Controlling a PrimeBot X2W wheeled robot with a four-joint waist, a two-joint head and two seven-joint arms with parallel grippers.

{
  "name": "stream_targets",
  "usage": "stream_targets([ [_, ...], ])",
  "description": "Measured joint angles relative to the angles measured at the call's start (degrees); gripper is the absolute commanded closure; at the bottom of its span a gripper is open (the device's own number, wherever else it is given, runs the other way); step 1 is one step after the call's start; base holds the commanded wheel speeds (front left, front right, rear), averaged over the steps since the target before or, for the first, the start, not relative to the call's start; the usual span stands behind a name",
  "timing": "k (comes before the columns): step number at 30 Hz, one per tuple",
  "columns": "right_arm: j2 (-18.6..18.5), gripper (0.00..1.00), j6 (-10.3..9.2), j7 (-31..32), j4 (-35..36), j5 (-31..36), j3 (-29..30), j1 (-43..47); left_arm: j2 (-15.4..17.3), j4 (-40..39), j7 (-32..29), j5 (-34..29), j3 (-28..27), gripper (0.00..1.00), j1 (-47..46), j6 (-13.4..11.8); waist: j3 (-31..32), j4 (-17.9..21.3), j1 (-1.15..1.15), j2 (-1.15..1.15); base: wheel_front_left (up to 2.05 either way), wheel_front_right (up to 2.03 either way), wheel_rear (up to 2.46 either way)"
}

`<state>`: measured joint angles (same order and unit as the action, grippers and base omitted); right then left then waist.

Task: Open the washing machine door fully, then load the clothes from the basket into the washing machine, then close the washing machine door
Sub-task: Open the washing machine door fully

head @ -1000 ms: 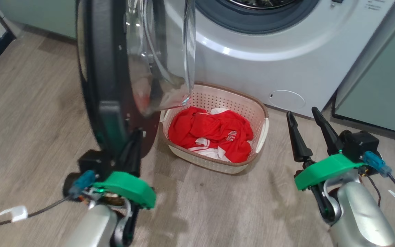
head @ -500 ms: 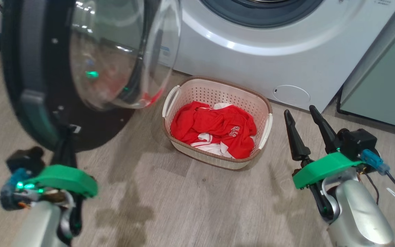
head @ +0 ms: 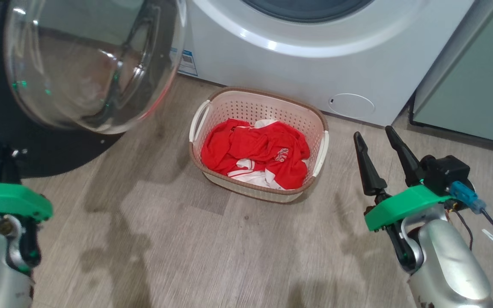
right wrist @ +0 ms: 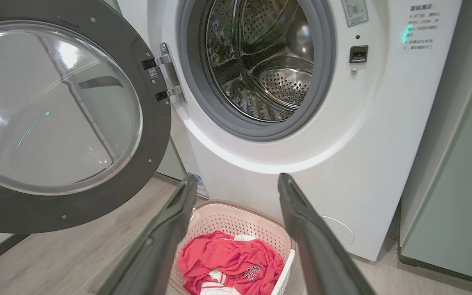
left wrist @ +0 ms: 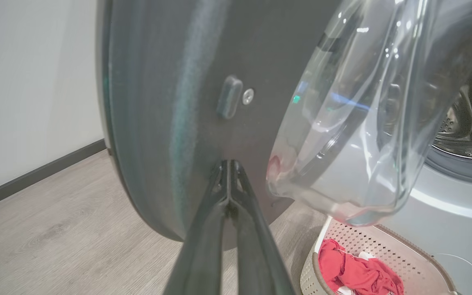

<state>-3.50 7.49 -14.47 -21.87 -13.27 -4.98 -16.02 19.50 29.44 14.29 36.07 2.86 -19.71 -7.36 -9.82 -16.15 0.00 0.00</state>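
The washing machine door stands swung wide to the left, its glass bowl bulging toward me. My left gripper is shut, and its fingertips press against the door's black inner rim. The washing machine shows its steel drum uncovered. The cream basket sits on the floor before the machine, with the red clothes heaped inside. Right of the basket, above the floor, my right gripper hangs open and holds nothing. From its wrist view the right gripper points over the basket and the clothes.
A pale green cabinet stands close on the machine's right. A white wall with dark skirting lies beyond the door on the left. Low on the machine are a round white hatch and a blue sticker. Wood floor spreads before the basket.
The door has swung far wider to the left, with my shut left gripper moving left against its rim. The head view has shifted. The right gripper has hardly moved.
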Motion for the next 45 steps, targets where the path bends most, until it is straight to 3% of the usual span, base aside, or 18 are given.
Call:
stream_targets([
  [11, 0.0, 0.0, 0.0, 0.0, 0.0, 0.2, 0.2, -0.9, 1.0, 5.1, 0.0, -0.6, -7.9, 1.0, -3.1, 3.1, -1.3, 1.4, 0.0, 0.0, 0.0, 0.0, 0.0],
  [15, 0.0, 0.0, 0.0, 0.0, 0.0, 0.2, 0.2, -1.0, 0.3, 3.0, 0.0, -2.5, -9.7, 1.0, -2.6, 3.1, -1.1, 1.8, 0.0, 0.0, 0.0, 0.0, 0.0],
  [20, 0.0, 0.0, 0.0, 0.0, 0.2, 0.2, 0.7, -1.0, -3.2, -5.8, 0.2, -6.3, -12.2, 1.0, 2.4, 3.1, -0.6, 2.4, 0.0, 0.0, 0.0, 0.0, 0.0],
  [21, 0.0, 0.0, 0.0, 0.0, 0.3, 0.2, 0.8, -0.9, -3.9, -7.4, 0.2, -6.9, -12.2, 0.89, 4.1, 3.1, -0.4, 2.5, 0.0, 0.0, 0.0, 0.0, 0.0],
  [25, 0.0, 0.0, 0.0, 0.0, 0.9, 0.2, 1.5, -0.8, -6.2, -13.4, 0.2, -8.9, -11.0, 0.0, 10.6, 3.2, 0.2, 3.0, 0.0, 0.0, 0.0, 0.0, 0.0],
  [35, 0.0, 0.0, 0.0, 0.0, 2.5, 0.2, 3.0, 2.6, -8.4, -25.0, -2.6, -11.7, -3.7, 0.0, 17.9, 4.2, 2.0, 5.8, 0.0, 0.0, 0.0, 0.0, 0.0],
  [45, 0.1, 0.0, 0.0, 0.0, 4.2, 0.2, 4.0, 6.0, -8.4, -28.9, -6.7, -15.0, 3.0, 0.0, 19.4, 5.2, 4.3, 10.6, 0.0, 0.0, 0.0, 0.0, 0.0],
])
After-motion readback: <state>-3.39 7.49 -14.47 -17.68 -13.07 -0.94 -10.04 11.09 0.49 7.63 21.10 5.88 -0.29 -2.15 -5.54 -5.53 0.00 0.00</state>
